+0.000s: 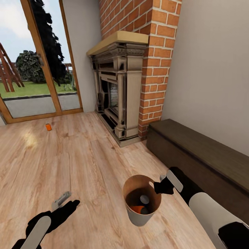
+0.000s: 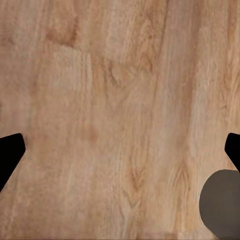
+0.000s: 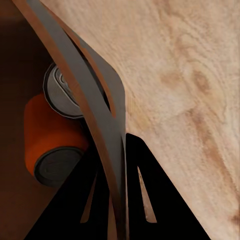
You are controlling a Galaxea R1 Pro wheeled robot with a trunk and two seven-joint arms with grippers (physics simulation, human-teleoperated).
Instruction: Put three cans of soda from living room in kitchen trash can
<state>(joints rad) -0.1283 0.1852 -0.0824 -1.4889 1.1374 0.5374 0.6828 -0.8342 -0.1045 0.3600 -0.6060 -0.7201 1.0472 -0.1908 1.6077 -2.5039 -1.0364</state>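
The tan trash can (image 1: 139, 217) hangs tilted just above the wood floor in front of me. My right gripper (image 1: 158, 187) is shut on its rim (image 3: 75, 75), one finger inside and one outside. Down in its dark inside lie an orange soda can (image 1: 138, 209) (image 3: 50, 132) and a second can with a silvery top (image 1: 144, 199) (image 3: 65, 90), whose colour is hidden. Another orange soda can (image 1: 48, 127) stands far off on the floor near the glass doors. My left gripper (image 1: 65, 206) (image 2: 120, 150) is open and empty, low over bare floor.
This is the living room: a red brick chimney (image 1: 155, 52) with a stone fireplace (image 1: 119, 90) ahead, wood-framed glass doors (image 1: 38, 62) at the left, and a long dark low cabinet (image 1: 204, 155) along the right wall close to my right arm. Wood floor (image 1: 86, 155) stretches toward the doors.
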